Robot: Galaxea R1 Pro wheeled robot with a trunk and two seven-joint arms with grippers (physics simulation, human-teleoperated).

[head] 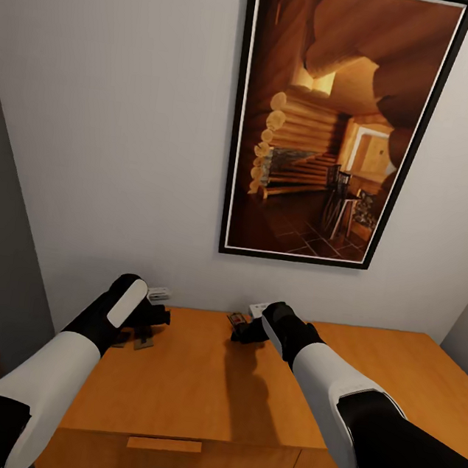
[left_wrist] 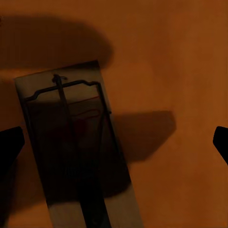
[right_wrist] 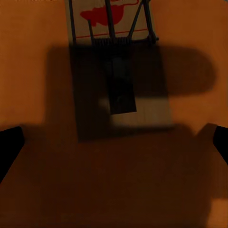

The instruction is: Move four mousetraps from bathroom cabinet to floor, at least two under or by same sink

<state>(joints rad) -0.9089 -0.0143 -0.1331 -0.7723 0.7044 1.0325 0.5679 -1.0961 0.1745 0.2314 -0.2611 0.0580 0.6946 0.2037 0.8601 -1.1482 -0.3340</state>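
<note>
Both arms reached forward over flat top of orange-brown wooden cabinet (head: 198, 385), near white wall under framed cabin picture (head: 332, 121).

Left gripper (head: 153, 321) pointed down, fingers wide, over flat tan wooden mousetrap (left_wrist: 76, 152).

Right gripper (head: 242, 332) low, fingers wide, second tan mousetrap (right_wrist: 116, 71) just ahead on cabinet top.

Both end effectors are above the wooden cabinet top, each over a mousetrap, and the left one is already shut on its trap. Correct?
Not quite. The left end effector is open: in the left wrist view its fingertips stand wide apart, with the mousetrap lying flat on the cabinet top. The rest holds.
</note>
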